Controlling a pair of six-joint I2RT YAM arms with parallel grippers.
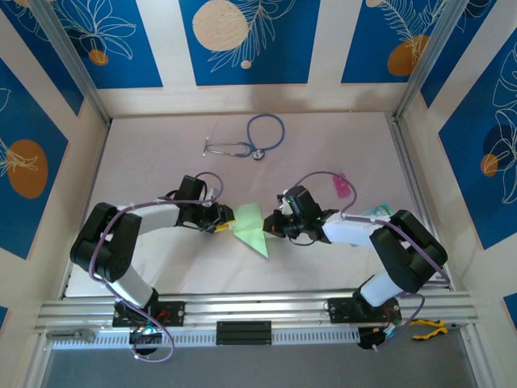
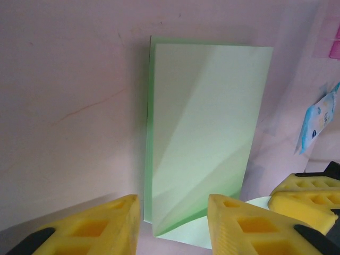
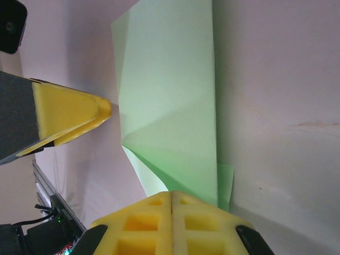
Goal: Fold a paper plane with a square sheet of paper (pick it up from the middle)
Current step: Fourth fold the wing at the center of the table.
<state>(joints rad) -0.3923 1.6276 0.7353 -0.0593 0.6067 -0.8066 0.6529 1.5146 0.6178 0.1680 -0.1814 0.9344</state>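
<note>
The square sheet of paper (image 1: 250,227), part-folded to a point, lies on the table (image 1: 161,162) between both arms, with its long axis running near to far. The left gripper (image 2: 172,207) straddles one edge, fingers apart and holding nothing. The right gripper (image 3: 171,197) is closed at the opposite edge; I cannot tell whether it pinches the paper.

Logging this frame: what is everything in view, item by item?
square sheet of paper: one, pale green, partly folded, table centre
stethoscope: one, blue-grey, far middle of table
pink block: one, pink, right of centre
packet: one, teal and white, beside right arm
hand tool: one, yellow and black, near rail, right
table: one, pale, under everything
left gripper: one, yellow fingers, open, paper's left edge
right gripper: one, yellow fingers, shut, paper's right edge
</note>
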